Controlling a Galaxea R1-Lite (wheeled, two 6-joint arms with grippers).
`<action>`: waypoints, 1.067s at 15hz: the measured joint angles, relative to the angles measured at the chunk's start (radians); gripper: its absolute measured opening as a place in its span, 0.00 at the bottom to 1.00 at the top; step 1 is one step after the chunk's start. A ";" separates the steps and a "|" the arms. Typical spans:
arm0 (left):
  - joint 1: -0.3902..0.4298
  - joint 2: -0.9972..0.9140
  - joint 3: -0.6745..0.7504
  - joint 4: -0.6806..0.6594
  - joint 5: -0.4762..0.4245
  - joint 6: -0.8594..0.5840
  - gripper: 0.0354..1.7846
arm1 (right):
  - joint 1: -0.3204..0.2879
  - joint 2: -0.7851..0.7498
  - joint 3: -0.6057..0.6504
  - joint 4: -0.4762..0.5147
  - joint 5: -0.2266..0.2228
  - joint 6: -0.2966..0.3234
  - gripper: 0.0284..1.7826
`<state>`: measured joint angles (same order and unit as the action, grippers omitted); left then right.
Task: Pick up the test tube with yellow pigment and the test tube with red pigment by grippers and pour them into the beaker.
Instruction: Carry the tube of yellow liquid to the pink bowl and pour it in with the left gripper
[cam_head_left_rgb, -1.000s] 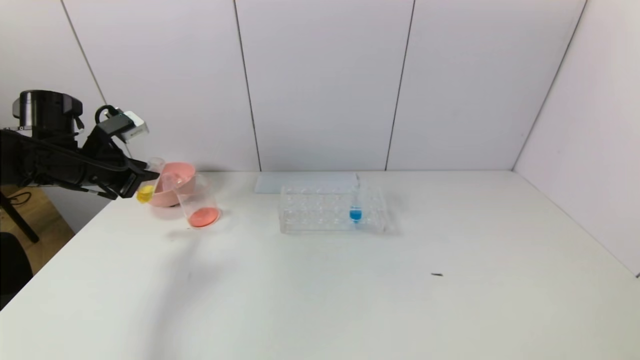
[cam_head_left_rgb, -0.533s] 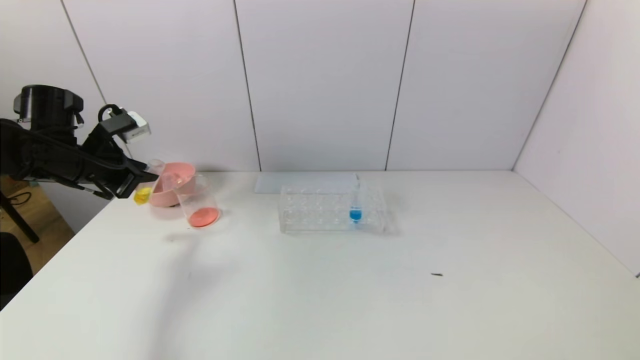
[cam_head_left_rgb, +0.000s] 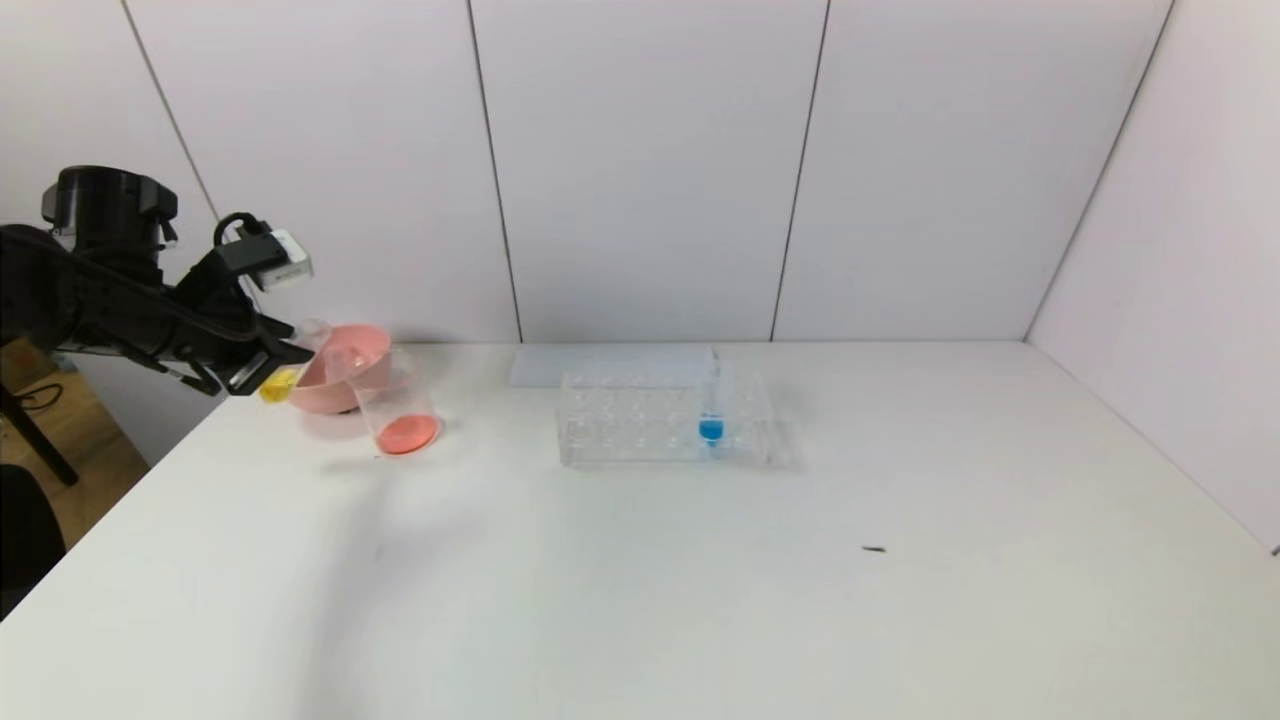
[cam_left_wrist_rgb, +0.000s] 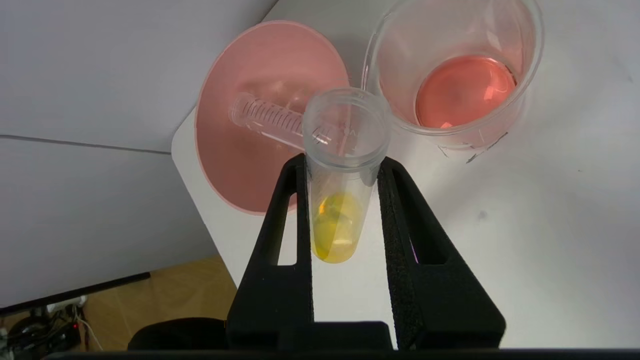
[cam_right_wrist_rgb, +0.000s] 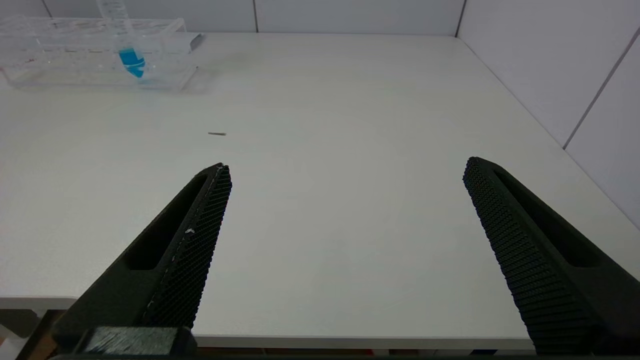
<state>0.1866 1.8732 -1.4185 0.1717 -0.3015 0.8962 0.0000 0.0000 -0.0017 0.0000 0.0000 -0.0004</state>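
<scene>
The left end effector (cam_left_wrist_rgb: 345, 165) is clamped on the test tube with yellow pigment (cam_left_wrist_rgb: 340, 200), at the far left corner of the desk (cam_head_left_rgb: 640, 560). The tube is held mouth-up, tilted, just left of the pink bowl (cam_head_left_rgb: 345, 375), with the yellow liquid pooled in its rounded bottom.

The beaker (cam_head_left_rgb: 395, 405) stands just right of the bowl, touching or nearly touching it, and already holds red-orange liquid. An empty graduated tube (cam_left_wrist_rgb: 267, 120) lies inside the bowl; it is probably the emptied test tube with red pigment.

Risks, as judged from this position:
- The bowl lies between tube and beaker. A low traverse may strike the bowl rim and push it against the beaker.
- Tilting too early would pour yellow liquid into the bowl or onto the desk.
- The tube is smooth and gripped at mid-length; it may slip or rotate during the pour.

Further right, a clear tube rack (cam_head_left_rgb: 665, 420) holds the blue-liquid tube (cam_head_left_rgb: 711, 415), well apart from the work.

The right end effector (cam_right_wrist_rgb: 345, 225) hangs over the near desk edge, fingers wide apart, empty.
</scene>
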 joint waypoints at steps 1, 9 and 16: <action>-0.001 0.002 -0.014 0.034 0.010 0.008 0.23 | 0.000 0.000 0.000 0.000 0.000 -0.001 0.95; -0.017 0.026 -0.096 0.132 0.042 0.066 0.23 | 0.000 0.000 0.000 0.000 0.000 -0.001 0.95; -0.038 0.075 -0.144 0.137 0.034 0.134 0.23 | 0.000 0.000 0.000 0.000 0.000 0.000 0.95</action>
<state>0.1489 1.9483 -1.5621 0.3091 -0.2679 1.0304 0.0000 0.0000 -0.0017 0.0000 0.0000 -0.0009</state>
